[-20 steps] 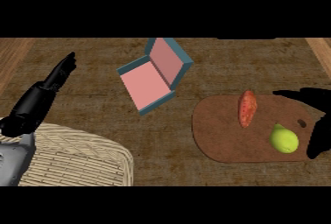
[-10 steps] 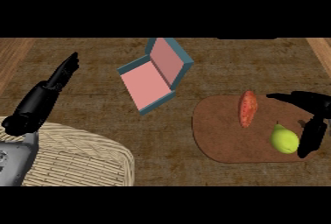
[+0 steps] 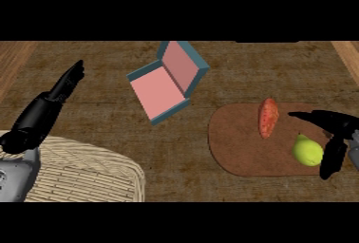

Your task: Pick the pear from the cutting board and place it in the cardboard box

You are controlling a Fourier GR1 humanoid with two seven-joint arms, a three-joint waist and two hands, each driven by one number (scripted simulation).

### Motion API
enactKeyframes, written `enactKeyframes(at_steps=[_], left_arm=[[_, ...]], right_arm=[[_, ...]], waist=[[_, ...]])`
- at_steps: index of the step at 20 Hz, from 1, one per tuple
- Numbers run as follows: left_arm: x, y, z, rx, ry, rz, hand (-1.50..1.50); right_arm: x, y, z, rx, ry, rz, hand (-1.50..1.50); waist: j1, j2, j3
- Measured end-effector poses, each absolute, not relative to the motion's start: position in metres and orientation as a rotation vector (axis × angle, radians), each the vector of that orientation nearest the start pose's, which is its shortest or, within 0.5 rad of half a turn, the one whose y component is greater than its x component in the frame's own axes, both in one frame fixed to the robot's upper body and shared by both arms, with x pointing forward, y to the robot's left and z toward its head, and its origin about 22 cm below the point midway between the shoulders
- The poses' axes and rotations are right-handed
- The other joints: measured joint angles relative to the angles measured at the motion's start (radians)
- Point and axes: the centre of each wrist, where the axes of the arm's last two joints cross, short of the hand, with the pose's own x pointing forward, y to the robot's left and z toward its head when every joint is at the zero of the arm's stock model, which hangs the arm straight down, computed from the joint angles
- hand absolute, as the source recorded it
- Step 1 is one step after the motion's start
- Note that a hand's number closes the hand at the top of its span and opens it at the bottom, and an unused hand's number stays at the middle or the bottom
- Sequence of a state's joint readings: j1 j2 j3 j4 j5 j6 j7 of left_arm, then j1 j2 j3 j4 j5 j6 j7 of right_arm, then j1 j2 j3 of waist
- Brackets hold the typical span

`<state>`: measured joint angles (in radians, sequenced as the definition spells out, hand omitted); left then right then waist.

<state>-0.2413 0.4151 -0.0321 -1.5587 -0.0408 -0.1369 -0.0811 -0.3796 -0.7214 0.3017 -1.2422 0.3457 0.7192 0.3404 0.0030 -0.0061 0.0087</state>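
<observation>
view: head view only
right robot hand (image 3: 335, 137): hanging open at the right end of the cutting board (image 3: 238, 152); part of it is reaching across above the pear (image 3: 307, 152), the rest is pointing down just beside the pear's right side; it is gripping nothing
left robot hand (image 3: 60, 90): resting open at the left, fingers straight
pear location: lying on the board's right part, narrow end pointing up-view
risk, slip: the pear is looking smooth, rounded and tapering, so an off-centre squeeze is likely sending it rolling toward the board's middle
risk, neighbour: a reddish-orange elongated vegetable (image 3: 269, 117) is lying near the pear, so a wide close is risking a nudge
risk, drop-off: the cardboard box (image 3: 157, 95) is sitting well apart, up-left, skewed, lid standing open, so the pear is likely clipping the lid or rim
materials: board is showing flat brown with rounded corners; box teal outside, pink inside; counter (image 3: 210, 61) dark and rough-grained; woven wicker piece (image 3: 77, 166) sitting lower left
</observation>
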Motion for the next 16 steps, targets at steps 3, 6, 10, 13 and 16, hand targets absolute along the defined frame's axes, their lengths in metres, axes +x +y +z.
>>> enactKeyframes(at_steps=[3,6,10,13,16], left_arm=[[0.295,0.289,0.09,0.187,-1.797,-0.567,0.0],[0.295,0.288,0.09,0.185,-1.797,-0.57,0.0],[0.296,0.289,0.09,0.176,-1.786,-0.574,0.0],[0.296,0.287,0.09,0.193,-1.786,-0.581,0.0],[0.296,0.287,0.089,0.196,-1.789,-0.578,0.0]], right_arm=[[0.317,-0.338,0.065,-0.428,-0.606,1.323,-1.5],[0.317,-0.346,0.058,-0.407,-0.61,1.32,1.5],[0.316,-0.349,0.057,-0.412,-0.684,1.358,1.5],[0.316,-0.348,0.052,-0.445,-0.751,1.373,1.5],[0.319,-0.347,0.051,-0.47,-0.814,1.381,1.5]], waist=[[0.0,0.0,0.0],[0.001,0.0,-0.001],[0.001,-0.003,-0.004],[0.002,-0.005,-0.006],[0.003,-0.005,-0.005]])
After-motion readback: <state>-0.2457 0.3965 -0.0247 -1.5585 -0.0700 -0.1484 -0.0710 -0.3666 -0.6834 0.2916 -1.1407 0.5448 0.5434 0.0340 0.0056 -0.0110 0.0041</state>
